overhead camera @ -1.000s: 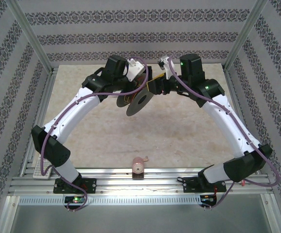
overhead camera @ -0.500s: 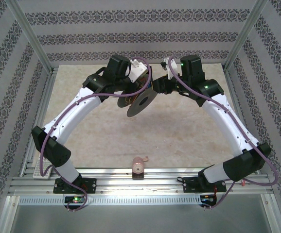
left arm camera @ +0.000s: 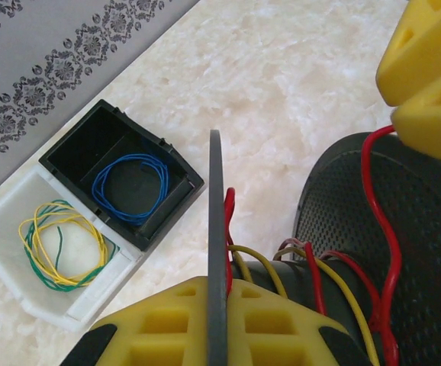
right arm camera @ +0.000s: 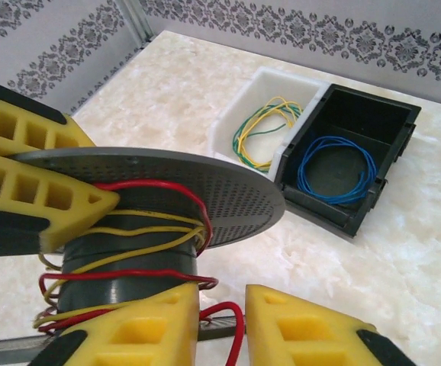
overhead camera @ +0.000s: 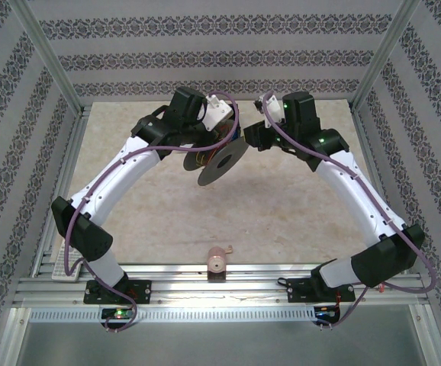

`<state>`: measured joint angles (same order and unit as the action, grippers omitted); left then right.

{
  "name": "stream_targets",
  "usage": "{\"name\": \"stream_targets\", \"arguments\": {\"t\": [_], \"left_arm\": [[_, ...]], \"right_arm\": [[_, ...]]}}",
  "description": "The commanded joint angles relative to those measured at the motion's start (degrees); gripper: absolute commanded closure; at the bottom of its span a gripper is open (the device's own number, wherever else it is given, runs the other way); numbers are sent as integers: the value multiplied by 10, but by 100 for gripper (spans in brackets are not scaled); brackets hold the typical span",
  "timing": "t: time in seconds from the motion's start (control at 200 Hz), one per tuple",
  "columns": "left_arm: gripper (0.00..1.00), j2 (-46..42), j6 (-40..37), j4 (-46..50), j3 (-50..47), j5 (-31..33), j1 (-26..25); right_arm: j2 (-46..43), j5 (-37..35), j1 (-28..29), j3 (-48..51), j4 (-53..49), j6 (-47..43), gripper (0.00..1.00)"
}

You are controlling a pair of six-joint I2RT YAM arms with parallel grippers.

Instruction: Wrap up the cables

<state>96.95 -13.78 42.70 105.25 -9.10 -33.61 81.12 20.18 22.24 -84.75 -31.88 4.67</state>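
A grey spool (overhead camera: 222,162) hangs above the table's far middle, red cables (right arm camera: 159,187) and yellow wire wound round its hub. My left gripper (left arm camera: 217,296) is shut on the thin edge of the spool's flange (left arm camera: 216,191); from above it (overhead camera: 207,151) sits just left of the spool. My right gripper (right arm camera: 222,303) is beside the hub below the perforated flange (right arm camera: 236,191). Its jaws stand a narrow gap apart, and a loop of the red cable (right arm camera: 234,324) lies in that gap. Its yellow fingers (left arm camera: 426,76) show beside the spool's other flange. From above, the right gripper (overhead camera: 252,136) is right of the spool.
A white bin (right arm camera: 230,131) with a yellow-green wire coil (right arm camera: 262,122) and a black bin (right arm camera: 373,105) with a blue wire coil (right arm camera: 335,164) stand side by side near the patterned wall. A small pinkish roll (overhead camera: 217,261) lies at the table's near edge.
My right gripper's jaws have drawn closer together round the red cable loop, and that wrist has shifted slightly right and down. The spool has tilted a little in my left gripper.
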Motion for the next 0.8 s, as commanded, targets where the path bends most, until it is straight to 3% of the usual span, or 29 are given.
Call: {"name": "stream_targets", "arguments": {"t": [0.0,0.155,0.385,0.63,0.794], "left_arm": [[100,-22,-5,-29,32,-22,-7],[100,-29,-6,-33,26,-39,-8],[100,-54,-11,-60,-9,-92,-8],[100,-78,-9,-83,-29,-101,-7],[100,-84,-10,-86,-27,-99,-4]], "right_arm": [[-14,-29,-12,19,13,2,83],[-18,-32,-25,34,34,8,100],[-16,14,-73,71,78,24,100],[-12,103,-154,152,159,67,100],[-9,127,-178,206,203,84,100]]}}
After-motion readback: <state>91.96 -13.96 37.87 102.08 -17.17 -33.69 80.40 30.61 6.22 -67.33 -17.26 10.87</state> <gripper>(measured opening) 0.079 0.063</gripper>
